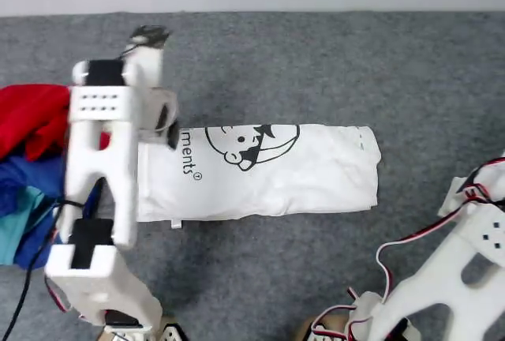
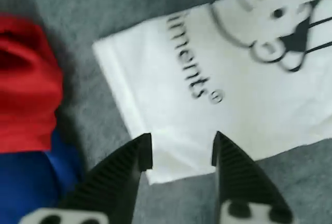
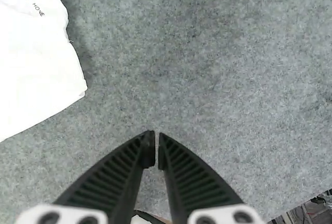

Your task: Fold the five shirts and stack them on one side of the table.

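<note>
I see the white shirt (image 1: 268, 171), soft cloth folded into a long flat band with a black cartoon print, lying mid-table on the grey, felt-like table (image 1: 316, 65). A crumpled heap of red shirt (image 1: 28, 120), blue shirt (image 1: 31, 183) and teal shirt (image 1: 12, 230) lies beside one end. My left gripper (image 2: 182, 146) hangs with ribbed black fingers spread over the band's printed end, while my right gripper (image 3: 156, 149), fingers pressed together, sits above bare felt near the opposite corner.

Grey mat (image 1: 355, 65) is wide open beyond the white shirt (image 1: 300, 175) lying mid-table; the red-and-blue shirt pile (image 1: 28, 132) crowds one edge.
</note>
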Robot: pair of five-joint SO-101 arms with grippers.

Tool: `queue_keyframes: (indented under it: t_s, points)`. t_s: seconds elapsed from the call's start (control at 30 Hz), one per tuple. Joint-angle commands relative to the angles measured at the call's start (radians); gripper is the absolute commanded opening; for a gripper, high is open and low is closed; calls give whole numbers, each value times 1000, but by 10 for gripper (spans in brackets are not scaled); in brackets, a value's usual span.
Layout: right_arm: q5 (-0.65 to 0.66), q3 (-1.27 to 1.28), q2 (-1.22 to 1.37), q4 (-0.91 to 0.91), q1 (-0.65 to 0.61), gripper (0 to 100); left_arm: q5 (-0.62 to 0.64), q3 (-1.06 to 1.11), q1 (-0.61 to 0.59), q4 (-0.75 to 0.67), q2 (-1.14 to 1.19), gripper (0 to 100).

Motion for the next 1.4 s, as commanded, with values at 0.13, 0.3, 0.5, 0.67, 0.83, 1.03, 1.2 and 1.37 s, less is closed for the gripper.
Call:
queue_keyframes:
  t_s: [0.13, 0.3, 0.5, 0.67, 0.83, 1.03, 1.2, 1.37]
  points:
    - [9, -6, -27, -4, 5, 26, -71, 142, -98, -132, 37, 211]
    - [9, -6, -27, -2, 5, 26, -72, 143, -104, -210, 189, 211]
    - [9, -6, -27, -4, 5, 26, -68, 143, -92, -298, 311, 211]
    - [9, -6, -27, -4, 8, 26, -49, 94, -91, -299, 368, 211]
    - [9, -6, -27, -4, 8, 26, 41, -38, -91, -216, 512, 206]
    - [9, -6, -28, -4, 8, 26, 26, -355, -84, -25, 736, 52]
    - [9, -8, -28, -4, 8, 26, 9, -529, -80, 29, 824, 13]
    - [9, -11, -28, -4, 10, 26, 11, -539, -44, 28, 727, 13]
